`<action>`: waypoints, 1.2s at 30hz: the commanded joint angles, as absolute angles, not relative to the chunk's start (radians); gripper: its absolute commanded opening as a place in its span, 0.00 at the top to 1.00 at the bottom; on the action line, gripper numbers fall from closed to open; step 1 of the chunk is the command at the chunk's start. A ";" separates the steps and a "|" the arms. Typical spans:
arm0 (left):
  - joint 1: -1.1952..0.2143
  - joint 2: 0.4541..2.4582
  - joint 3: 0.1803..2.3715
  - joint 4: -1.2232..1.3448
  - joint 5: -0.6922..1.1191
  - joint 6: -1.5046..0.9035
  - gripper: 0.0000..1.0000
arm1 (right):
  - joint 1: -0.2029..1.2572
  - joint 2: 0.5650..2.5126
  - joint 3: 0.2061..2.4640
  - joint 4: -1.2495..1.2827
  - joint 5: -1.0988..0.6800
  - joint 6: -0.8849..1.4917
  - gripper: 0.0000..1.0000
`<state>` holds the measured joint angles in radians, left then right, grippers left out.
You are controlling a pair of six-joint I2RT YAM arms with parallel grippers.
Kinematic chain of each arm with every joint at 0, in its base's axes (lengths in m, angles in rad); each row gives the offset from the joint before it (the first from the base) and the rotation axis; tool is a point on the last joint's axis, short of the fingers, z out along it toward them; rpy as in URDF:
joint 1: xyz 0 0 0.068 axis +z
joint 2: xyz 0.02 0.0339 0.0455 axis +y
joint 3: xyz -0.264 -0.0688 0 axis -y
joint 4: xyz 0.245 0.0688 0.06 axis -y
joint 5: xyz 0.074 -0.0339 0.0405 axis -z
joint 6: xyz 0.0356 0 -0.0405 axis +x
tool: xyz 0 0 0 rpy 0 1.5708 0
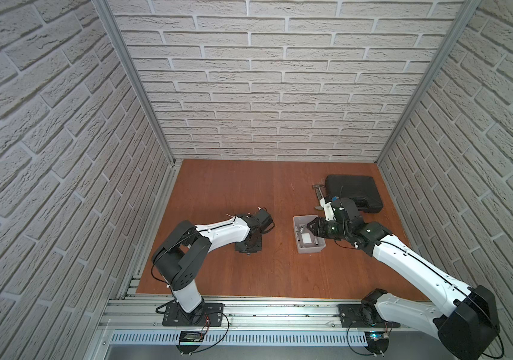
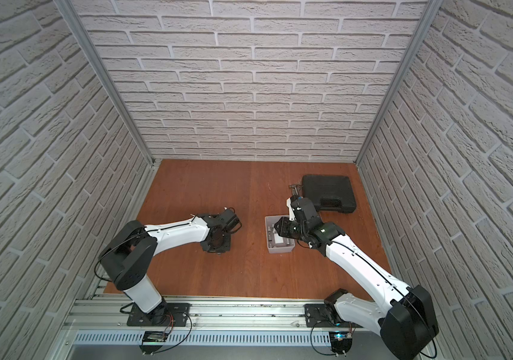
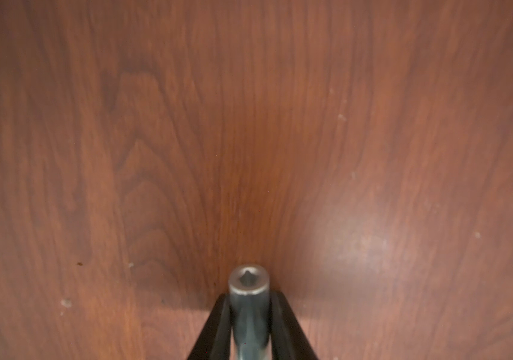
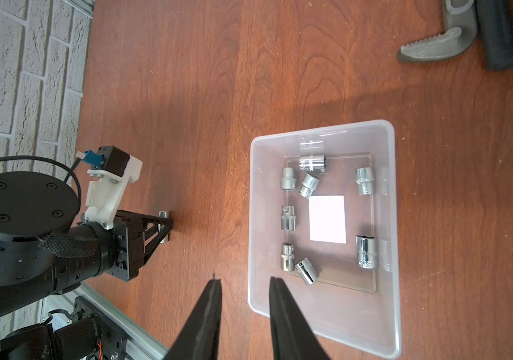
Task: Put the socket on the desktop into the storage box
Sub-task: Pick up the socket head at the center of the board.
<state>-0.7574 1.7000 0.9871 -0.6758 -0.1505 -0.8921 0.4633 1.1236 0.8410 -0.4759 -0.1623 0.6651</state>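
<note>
The left arm [image 1: 218,232] is reaching forward with its elbow folded and its wrist bending down, so the left gripper [image 3: 249,300] is pointing downward. Its fingers [image 3: 281,318] are pressing on both sides of a steel socket [image 3: 249,280]. The right arm [image 1: 405,261] is stretching forward and inward. The right gripper [image 4: 244,280] is holding its jaws apart and gripping nothing.
</note>
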 commanded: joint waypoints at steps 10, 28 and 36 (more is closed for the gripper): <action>-0.745 1.713 0.989 -0.659 -0.129 -0.875 1.00 | 0.474 1.133 0.885 -0.480 -0.167 0.645 0.68; -0.734 1.489 0.922 -0.336 0.097 -0.826 1.00 | 0.473 1.124 0.888 -0.472 -0.198 0.653 0.68; -0.734 1.328 0.828 -0.099 0.225 -0.781 1.00 | 0.474 1.127 0.895 -0.390 -0.310 0.694 0.68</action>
<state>-0.7395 1.3762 0.8551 -0.2436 0.1543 -0.8104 0.4633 1.1336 0.8700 -0.4610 -0.2535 0.6746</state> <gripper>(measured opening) 0.226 0.324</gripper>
